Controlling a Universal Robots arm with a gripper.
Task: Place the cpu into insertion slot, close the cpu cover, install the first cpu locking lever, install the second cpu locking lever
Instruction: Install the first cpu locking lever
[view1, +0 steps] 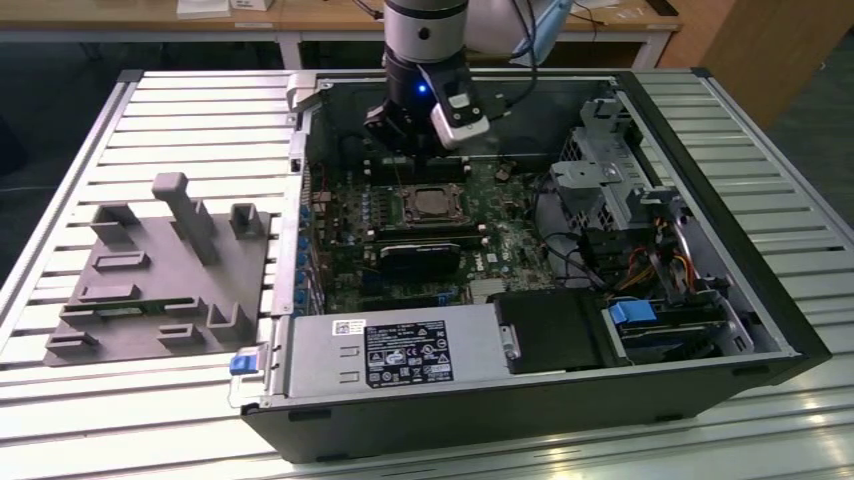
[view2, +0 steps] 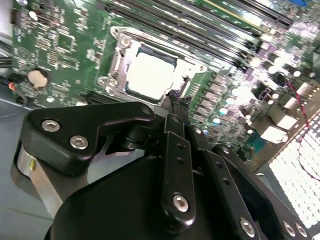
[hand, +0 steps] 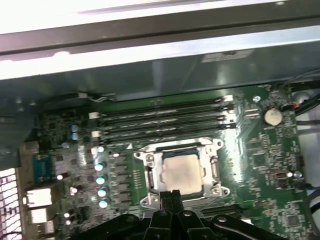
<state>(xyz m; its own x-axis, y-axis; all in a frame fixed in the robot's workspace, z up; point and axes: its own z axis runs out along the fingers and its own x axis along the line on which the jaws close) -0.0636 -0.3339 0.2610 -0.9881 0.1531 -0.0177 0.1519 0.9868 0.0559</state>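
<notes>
While the gripper (hand: 169, 195) is pressed together with nothing pinched, its tips are seen just beside the near edge of the one cpu cover (hand: 149, 172). This cover is laid flat around the one cpu (hand: 181, 172), seated in the insertion slot (hand: 159, 175). Four memory slots (hand: 165, 120) are counted beyond.

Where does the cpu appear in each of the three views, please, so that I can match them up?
Exterior view: the cpu sits mid-picture, on the green board inside the open case.
First wrist view: the cpu lies just beyond the pincer.
Second wrist view: the cpu shows bright, just past the pincer.
Shared landmark: the silvery metal frame around it.
</notes>
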